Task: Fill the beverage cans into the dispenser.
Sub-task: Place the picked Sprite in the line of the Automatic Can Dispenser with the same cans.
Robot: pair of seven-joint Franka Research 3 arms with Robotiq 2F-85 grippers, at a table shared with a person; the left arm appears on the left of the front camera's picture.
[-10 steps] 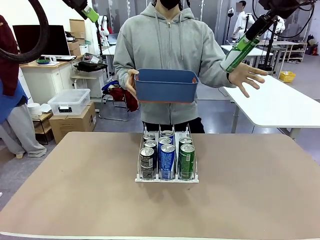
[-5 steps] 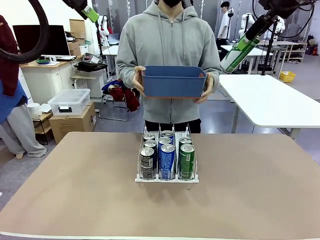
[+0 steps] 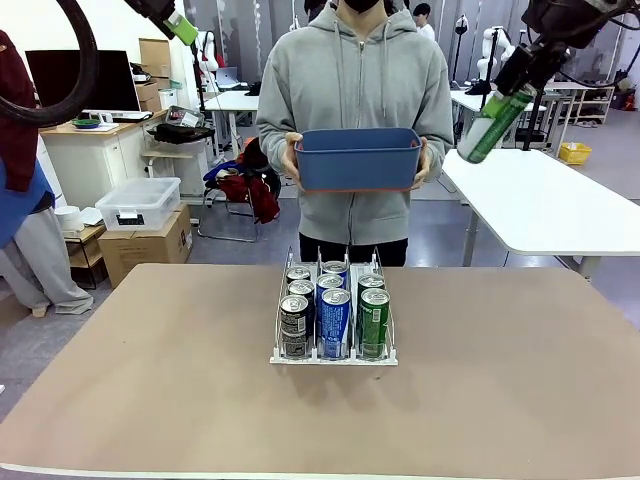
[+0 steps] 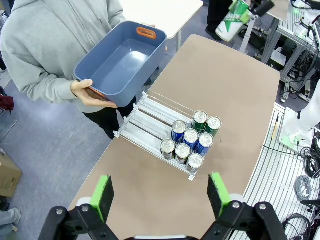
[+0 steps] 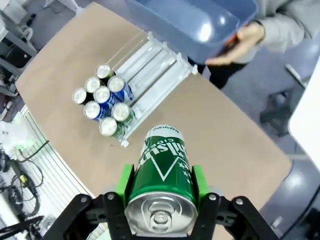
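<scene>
A person in a grey zip hoodie stands at the far side of the brown table, with a blue plastic bin at chest height; the left wrist view shows the bin's inside bare, with an orange handle at one end. Behind, to the left, a clear lidded storage box sits on a cardboard box, near a dark monitor on a wooden desk. A white table stands to the right, with a yellow basket beyond it.
</scene>
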